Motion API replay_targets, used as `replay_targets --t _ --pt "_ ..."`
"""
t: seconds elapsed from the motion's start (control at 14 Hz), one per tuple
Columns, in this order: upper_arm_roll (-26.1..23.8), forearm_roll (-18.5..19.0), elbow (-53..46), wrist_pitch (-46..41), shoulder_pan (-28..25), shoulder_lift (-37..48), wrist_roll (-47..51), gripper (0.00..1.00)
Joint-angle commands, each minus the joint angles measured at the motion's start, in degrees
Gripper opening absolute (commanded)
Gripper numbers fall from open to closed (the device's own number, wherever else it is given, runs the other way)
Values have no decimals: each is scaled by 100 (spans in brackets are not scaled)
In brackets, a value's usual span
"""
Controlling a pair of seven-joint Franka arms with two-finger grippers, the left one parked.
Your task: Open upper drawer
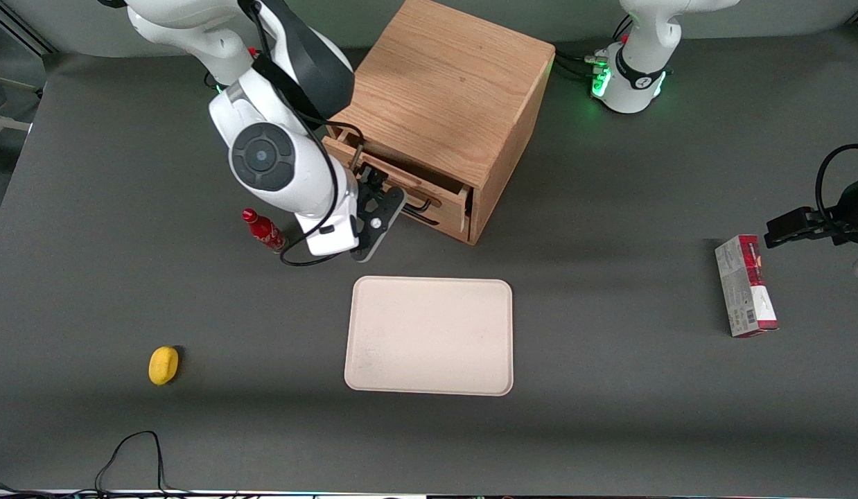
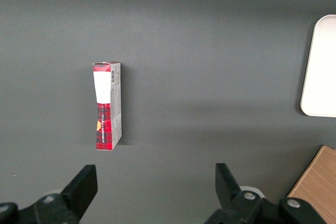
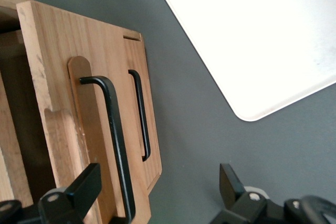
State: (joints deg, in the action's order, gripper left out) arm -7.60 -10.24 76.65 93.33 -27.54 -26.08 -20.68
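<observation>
Dark grey matte table (image 1: 609, 416) all round, with a wooden cabinet (image 1: 446, 90) standing on it, farther from the front camera than the tray (image 1: 429, 336). Its upper drawer (image 1: 401, 184) is pulled partway out, you can see a dark gap between the drawer front and the cabinet body, and the wrist camera shows the hollow inside too. That drawer has a wide black bar handle (image 3: 118, 145), and the lower drawer (image 3: 139, 114) with its own smaller-looking black handle sits flush just under it. The gripper (image 3: 157, 192) is right in front of the upper drawer, hanging just off the handle with its fingers (image 3: 73, 192) spread wide and nothing between them; one finger sits by the bar, the other is out over bare table, so it's not gripping anything. From the front you mostly see the arm's white wrist blocking that spot. The cream tray is empty-looking and lies flat, nearer the camera than the cabinet. A small red bottle (image 1: 264, 230) lies tipped over beside the arm, toward the working arm's end. A yellow thing (image 1: 163, 365), maybe a lemon, sits well apart from it, nearer the camera. A red and white box (image 1: 746, 285) lies flat toward the parked arm's end of the table.
</observation>
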Motion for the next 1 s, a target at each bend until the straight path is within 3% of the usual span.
replay_targets --t 0.0,0.93 --pt "65 -31 165 89 -224 -20 291 100" --pt "83 189 790 432 -366 68 442 100"
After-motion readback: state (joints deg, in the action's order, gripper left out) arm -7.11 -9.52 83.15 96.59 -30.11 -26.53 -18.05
